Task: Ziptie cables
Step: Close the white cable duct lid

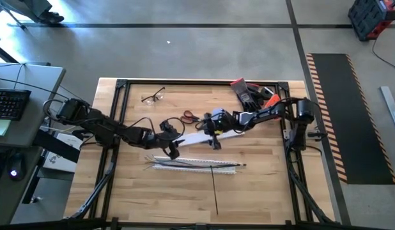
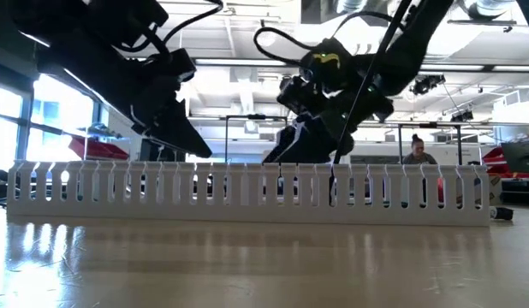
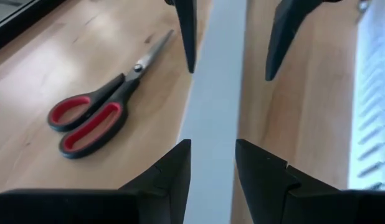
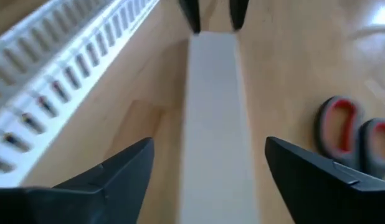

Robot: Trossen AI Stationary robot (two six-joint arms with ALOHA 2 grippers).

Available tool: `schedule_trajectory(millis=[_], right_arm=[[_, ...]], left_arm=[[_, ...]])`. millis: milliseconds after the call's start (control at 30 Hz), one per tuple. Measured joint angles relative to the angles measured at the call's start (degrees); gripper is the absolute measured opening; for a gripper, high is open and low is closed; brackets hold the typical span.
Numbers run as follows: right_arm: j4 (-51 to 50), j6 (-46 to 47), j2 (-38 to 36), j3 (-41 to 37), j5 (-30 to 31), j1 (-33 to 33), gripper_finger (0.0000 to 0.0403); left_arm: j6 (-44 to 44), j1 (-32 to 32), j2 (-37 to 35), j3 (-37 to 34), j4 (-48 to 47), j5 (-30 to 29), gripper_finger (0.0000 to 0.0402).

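Straddling the white cover strip point(image 4: 215, 118) from opposite ends, right gripper point(image 4: 208, 163) spread wide, left gripper point(image 3: 212, 163) part open, neither pinching it, scissors point(image 3: 96, 109) beside.

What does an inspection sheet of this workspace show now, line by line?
Surface: wooden table, black frame.
Job's things: cables lie along the white slotted duct; ziptie looped round them, tail sticking up.
Clutter: scissors, glasses, gloves.
Grippers: left gripper and right gripper both open, straddling opposite ends of the white cover strip.
Cables: arm cable loop overhead.
Surroundings: keyboard beside the table; person far behind.
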Motion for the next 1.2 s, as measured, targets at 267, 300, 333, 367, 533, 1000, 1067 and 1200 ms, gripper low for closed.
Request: schedule_trajectory(millis=[267,300,333,367,533,1000,1067,1200], right_arm=[[1.5,-3.4,5.4,2.1,-0.9,-1.7,0.0342],[2.1,-3.5,6.3,2.0,-0.9,-1.8,0.0343],[2.5,-3.5,7.0,2.0,-1.1,-2.0,0.0343],[2.6,-3.4,7.6,2.0,-1.1,-2.2,0.0342],[3.4,-2.8,10.0,2.1,-3.9,-3.0,0.0326],[6.7,0.6,15.6,2.4,-1.8,-2.3,0.0218],[7.3,1.1,15.6,2.4,0.2,-2.0,0.0218],[8.5,2.7,15.7,2.3,2.9,-1.2,0.0218]], left_arm=[[1.7,3.7,0.0,0.0,-0.1,0.3,0.0110],[1.8,4.0,0.0,0.0,0.0,0.6,0.0110],[1.8,4.2,0.0,0.0,-0.1,0.8,0.0110],[1.8,4.5,0.1,0.0,-0.1,0.8,0.0110],[1.8,4.1,0.1,0.0,-0.2,1.8,0.0110],[1.8,2.4,0.2,0.0,0.4,1.9,0.0110],[1.8,2.4,0.2,0.0,0.8,1.9,0.0110],[1.8,2.4,0.2,0.0,1.7,1.9,0.0104]])
